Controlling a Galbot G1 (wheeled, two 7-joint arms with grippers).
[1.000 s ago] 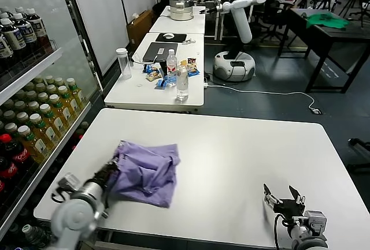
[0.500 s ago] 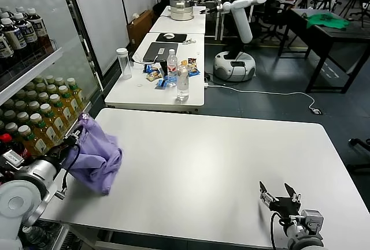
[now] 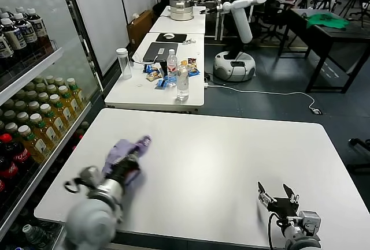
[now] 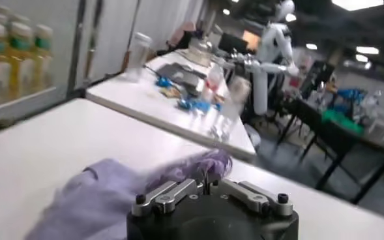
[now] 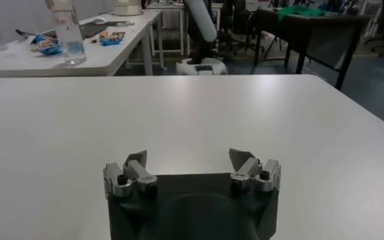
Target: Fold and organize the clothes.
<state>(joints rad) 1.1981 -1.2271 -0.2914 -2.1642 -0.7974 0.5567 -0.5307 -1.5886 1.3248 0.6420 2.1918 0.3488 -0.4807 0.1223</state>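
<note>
— Where's the shirt right now?

— The lavender T-shirt of thin, soft fabric (image 3: 124, 156) is bunched into a crumpled lump on the left part of the wide white desk (image 3: 231, 163), about midway between the near and far edges. The left gripper (image 3: 128, 163) has its jaws closed on the cloth; from its wrist camera the purple folds (image 4: 113, 189) spill out just ahead of the pinched jaws, with one rounded tip sticking out farther away.

— Is it flat at all?

— No, it's a loose wad, wrinkled, matte, draped over itself. The desk top under it is smooth and pale.

— And the other arm?

— The right gripper (image 3: 278, 195) sits at the near right of the desk, well apart from the shirt, its jaws spread wide with nothing between them. The dark fingertips (image 5: 137, 158) hang over bare desk.

— Anything else close by?

— A shelf of bottled drinks (image 3: 34, 123) stands along the left.
</note>
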